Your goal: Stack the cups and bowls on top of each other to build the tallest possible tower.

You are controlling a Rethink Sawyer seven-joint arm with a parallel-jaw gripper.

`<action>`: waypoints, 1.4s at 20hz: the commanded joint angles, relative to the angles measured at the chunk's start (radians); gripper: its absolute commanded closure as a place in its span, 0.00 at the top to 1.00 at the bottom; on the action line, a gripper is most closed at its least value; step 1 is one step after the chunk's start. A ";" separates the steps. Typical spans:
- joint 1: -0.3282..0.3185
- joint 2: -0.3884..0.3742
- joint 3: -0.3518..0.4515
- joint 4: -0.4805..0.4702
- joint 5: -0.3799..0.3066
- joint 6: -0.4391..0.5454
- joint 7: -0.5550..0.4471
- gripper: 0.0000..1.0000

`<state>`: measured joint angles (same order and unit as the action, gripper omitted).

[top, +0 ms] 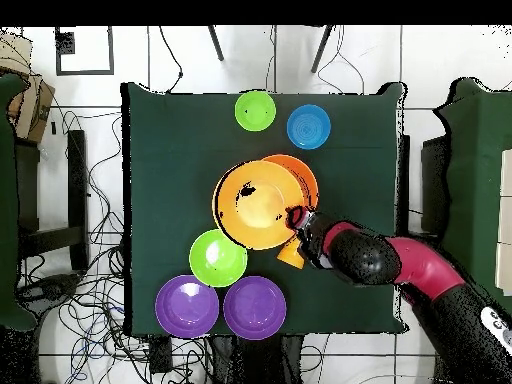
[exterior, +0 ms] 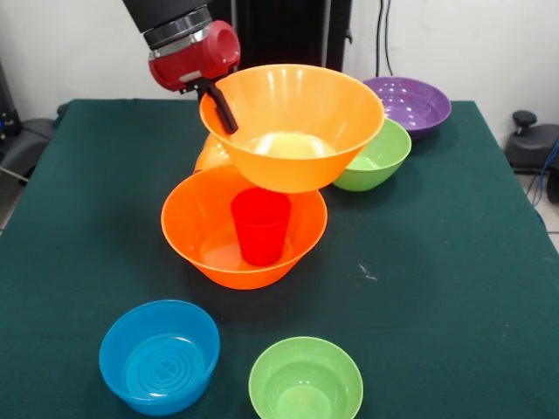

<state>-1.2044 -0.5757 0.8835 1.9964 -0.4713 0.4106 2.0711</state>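
My gripper (exterior: 218, 100) is shut on the near-left rim of a large orange bowl (exterior: 293, 131), held tilted in the air. One black finger (exterior: 224, 112) lies inside the rim. Right below stands the second large orange bowl (exterior: 214, 236) on the table, with the red cup (exterior: 260, 227) upright inside it. From overhead the held bowl (top: 255, 205) covers most of the lower bowl (top: 303, 172) and hides the red cup; the gripper (top: 298, 218) is at its rim. The orange cup (top: 290, 255) (exterior: 210, 154) lies behind these bowls, under the arm.
A medium green bowl (exterior: 377, 157) (top: 218, 257) sits beside the held bowl. Two purple bowls (top: 187, 306) (top: 254, 307) stand near the back edge; one purple bowl (exterior: 412, 103) shows in front. A blue bowl (exterior: 159, 356) (top: 308, 126) and a small green bowl (exterior: 306, 382) (top: 255, 110) stand at the opposite edge.
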 commanded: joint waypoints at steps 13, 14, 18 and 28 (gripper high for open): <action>-0.025 0.066 0.075 -0.134 -0.119 0.174 -0.289 0.00; -0.027 0.067 0.076 -0.134 -0.121 0.176 -0.289 0.00; -0.025 0.069 0.082 -0.141 -0.129 0.182 -0.280 0.00; -0.027 0.096 0.098 -0.187 -0.131 0.217 -0.319 0.00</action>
<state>-1.2447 -0.5223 0.9478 1.9186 -0.5385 0.4938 2.0711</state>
